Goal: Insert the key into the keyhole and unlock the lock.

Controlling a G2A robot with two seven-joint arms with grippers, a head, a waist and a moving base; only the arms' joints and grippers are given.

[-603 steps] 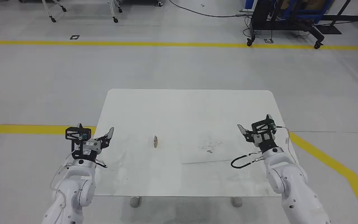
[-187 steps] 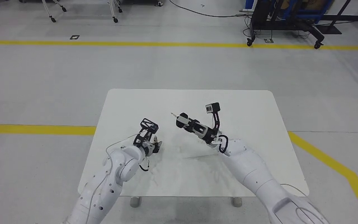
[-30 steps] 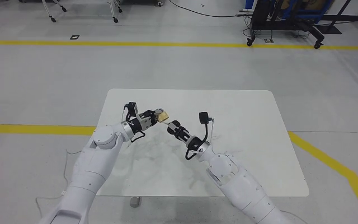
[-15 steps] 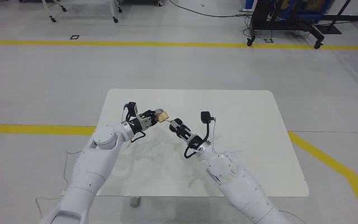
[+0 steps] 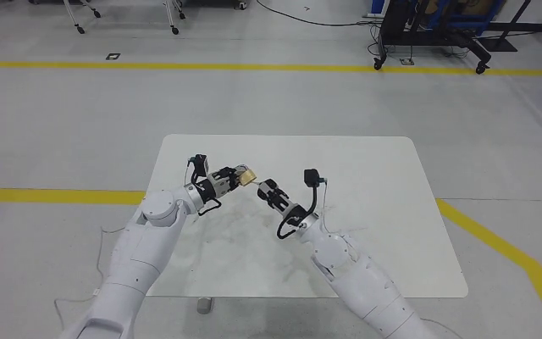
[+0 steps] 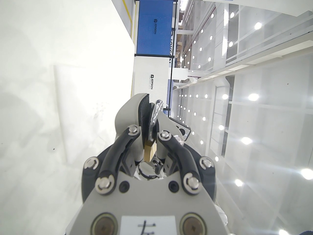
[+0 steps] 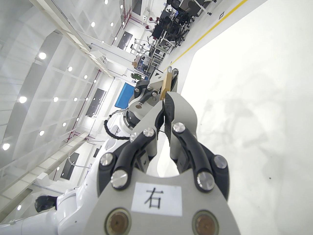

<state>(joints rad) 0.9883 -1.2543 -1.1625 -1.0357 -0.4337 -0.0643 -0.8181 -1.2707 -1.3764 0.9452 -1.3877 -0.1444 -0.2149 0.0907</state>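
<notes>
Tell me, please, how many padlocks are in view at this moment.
1. The brass padlock is clamped in the left gripper, held above the white table, with the shut right gripper right at its brass body.

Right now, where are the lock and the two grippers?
lock (image 6: 149,150), left wrist view, brass body.
left gripper (image 5: 240,176), top view, between its fingertips.
right gripper (image 7: 164,105), right wrist view, between its fingertips.
</notes>
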